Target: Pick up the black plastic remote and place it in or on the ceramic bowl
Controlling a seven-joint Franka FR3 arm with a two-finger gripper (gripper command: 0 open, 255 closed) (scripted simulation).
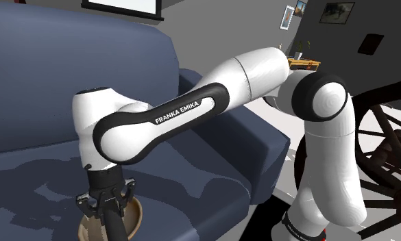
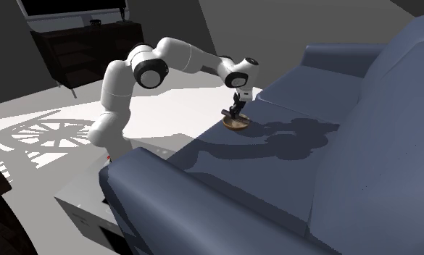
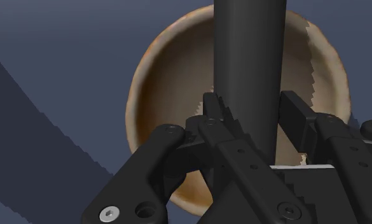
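Black and bar-shaped, the remote (image 3: 249,57) is pinched between the two fingers of the black gripper (image 3: 254,113), which press on its long sides. It runs lengthwise away from the hand, over the hollow of the bowl (image 3: 156,89). The bowl is round, tan inside, with a browner, uneven rim, and rests on the seat cushion of a dark blue sofa (image 1: 34,75). Whether the remote's far end touches the bowl's floor cannot be told.

Shoulder view: the gripper hangs at about 7 o'clock in the picture, pointing straight down, with the bowl directly beneath it and cut by the lower edge. The white arm (image 1: 192,109), lettered FRANKA EMIKA, rises at 4 o'clock, bends near 2 o'clock and slants down to its wrist at 8 o'clock. A dark spoked wheel (image 1: 391,150) stands at 3 o'clock.

Second exterior view: gripper and bowl lie close to the picture's centre, on the seat's edge. The sofa spreads from 1 o'clock round to 7 o'clock. The arm's upright lower links stand at 9 o'clock, above the white stand (image 2: 80,206) at 8 o'clock. A dark cabinet (image 2: 87,43) sits at 11 o'clock.
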